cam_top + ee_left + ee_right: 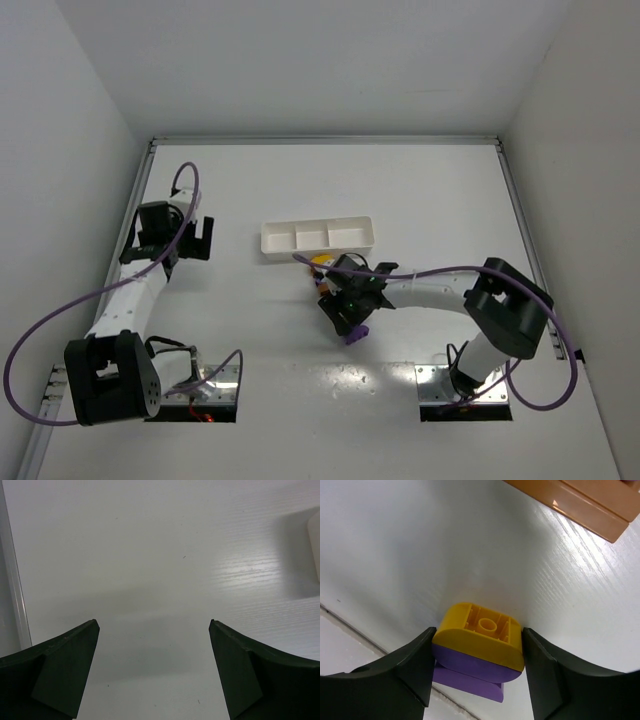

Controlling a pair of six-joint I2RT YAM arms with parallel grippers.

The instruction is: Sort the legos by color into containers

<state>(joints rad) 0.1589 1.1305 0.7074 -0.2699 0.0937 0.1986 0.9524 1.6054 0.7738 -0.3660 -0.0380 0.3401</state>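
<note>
A yellow lego sits stacked on a purple lego on the white table. My right gripper has one finger pressed against each side of this stack. From above, the right gripper is low at mid-table, with purple showing under it. Another yellow lego lies just in front of the white three-compartment tray. A brown lego lies beyond the stack. My left gripper is open over bare table, and in the top view the left gripper is left of the tray.
The tray's end shows at the right edge of the left wrist view. A metal rail runs along the table's left side and another rail along the right. Purple cables loop over both arms.
</note>
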